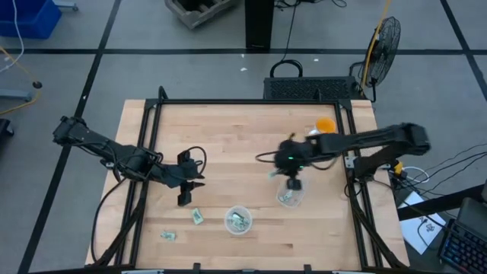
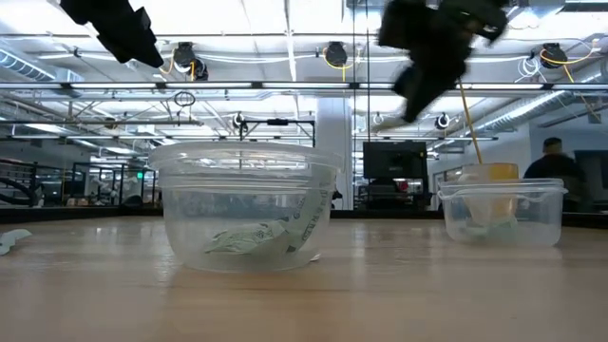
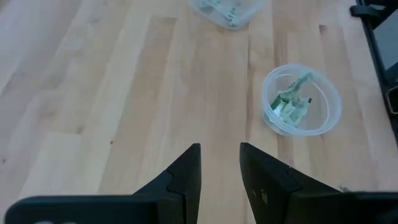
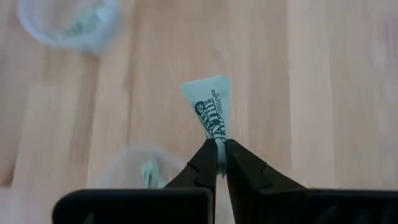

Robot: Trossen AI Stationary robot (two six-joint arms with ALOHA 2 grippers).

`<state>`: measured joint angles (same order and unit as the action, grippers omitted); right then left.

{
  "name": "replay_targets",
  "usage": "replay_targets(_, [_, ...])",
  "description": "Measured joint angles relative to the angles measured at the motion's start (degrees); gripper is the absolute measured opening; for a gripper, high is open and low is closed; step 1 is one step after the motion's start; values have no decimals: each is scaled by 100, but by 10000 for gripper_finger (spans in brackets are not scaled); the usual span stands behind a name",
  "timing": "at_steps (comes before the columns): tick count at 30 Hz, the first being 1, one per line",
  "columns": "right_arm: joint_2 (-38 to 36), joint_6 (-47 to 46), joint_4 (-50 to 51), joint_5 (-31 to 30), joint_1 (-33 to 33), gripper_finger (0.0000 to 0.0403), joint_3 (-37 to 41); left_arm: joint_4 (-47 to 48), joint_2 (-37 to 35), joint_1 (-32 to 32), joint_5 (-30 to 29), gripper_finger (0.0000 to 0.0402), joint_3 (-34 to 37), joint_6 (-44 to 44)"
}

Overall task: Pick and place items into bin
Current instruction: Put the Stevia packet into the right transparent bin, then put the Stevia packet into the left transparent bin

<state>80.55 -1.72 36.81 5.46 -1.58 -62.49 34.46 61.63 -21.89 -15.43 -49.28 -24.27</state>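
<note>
My right gripper (image 4: 221, 163) is shut on a green-and-white wrapped piece (image 4: 210, 111) and hangs above the table, over a clear round cup (image 1: 290, 195) that holds other pieces. My left gripper (image 3: 221, 165) is open and empty above bare wood left of the middle; it also shows in the high view (image 1: 186, 189). A second clear cup (image 1: 238, 220) with pieces in it stands near the front edge. Two loose pieces (image 1: 196, 216), (image 1: 168, 237) lie flat on the table at the front left. My right gripper pinches the wrapped piece by one narrow end (image 4: 217, 140) between its two fingertips. The rest of the piece sticks out past the fingertips, clear of the table.
An orange cup (image 1: 325, 124) stands at the far right of the table. A black frame (image 1: 251, 101) runs around the table's edges. In the low view the near cup (image 2: 245, 209) stands in front and the other cup (image 2: 503, 214) at the right.
</note>
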Motion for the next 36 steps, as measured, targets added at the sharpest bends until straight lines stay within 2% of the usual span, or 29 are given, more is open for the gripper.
replay_targets(6, [-1345,-1002,39,-59,-2,8,1540,-4,0,1,-196,115,0,0])
replay_targets(9, [-1666,-1572,-238,437,-38,8,2044,-62,0,0,-331,115,0,-120])
replay_targets(11, [-1813,-1577,-566,658,-150,8,2218,-130,0,2,-427,115,0,-288])
replay_targets(18, [-1807,-827,-575,613,-387,14,2396,-209,0,10,-570,115,0,-259])
replay_targets(20, [-1794,-657,-554,419,-400,22,2414,-206,0,36,-594,115,0,-258])
replay_targets(29, [-1487,-749,-624,-376,-415,80,2414,-203,0,177,-624,115,0,-249])
replay_targets(36, [-1228,-479,-923,-396,-415,122,2414,-154,0,216,-620,115,0,-80])
